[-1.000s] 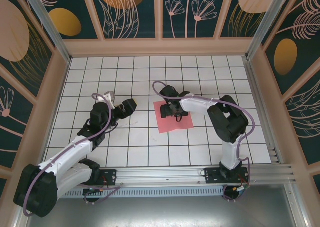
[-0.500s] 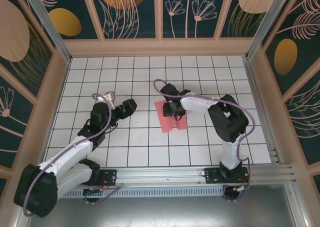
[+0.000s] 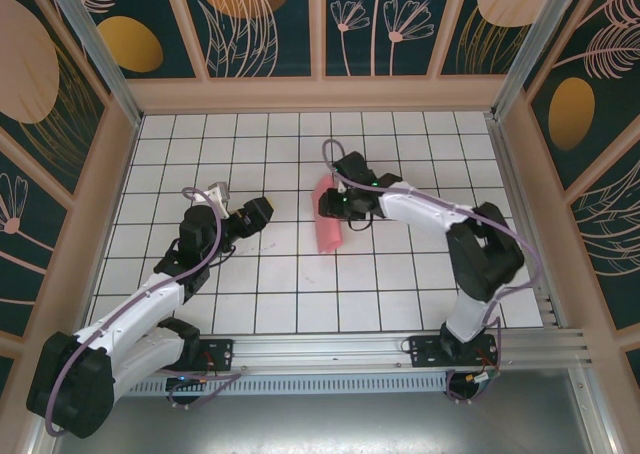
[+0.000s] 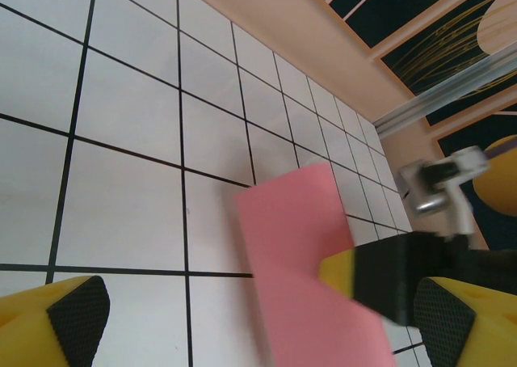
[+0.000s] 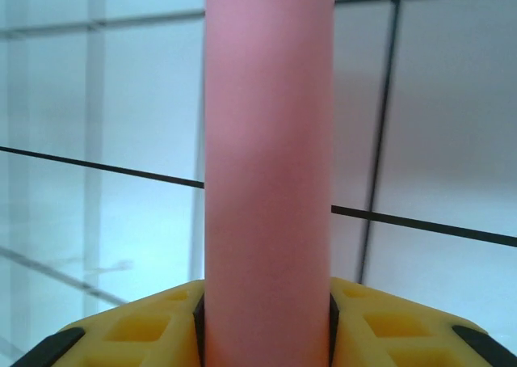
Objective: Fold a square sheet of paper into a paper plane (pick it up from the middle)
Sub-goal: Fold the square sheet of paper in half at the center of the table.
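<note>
The right gripper (image 3: 338, 202) stands narrow, jaws pinching the square sheet of paper (image 3: 326, 226) at its middle. The sheet drapes toward 6 o'clock over the tiled table (image 3: 200, 154). At 9 o'clock, the left gripper (image 3: 258, 214) gapes wide, holding nothing.

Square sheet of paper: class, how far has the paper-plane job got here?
Done: the right gripper has the square sheet of paper pinched at its middle, bowed into a narrow arch. In hand: it seems raised off the table, near the open left gripper. Left: every fold; no crease shows yet, so no plane.
</note>
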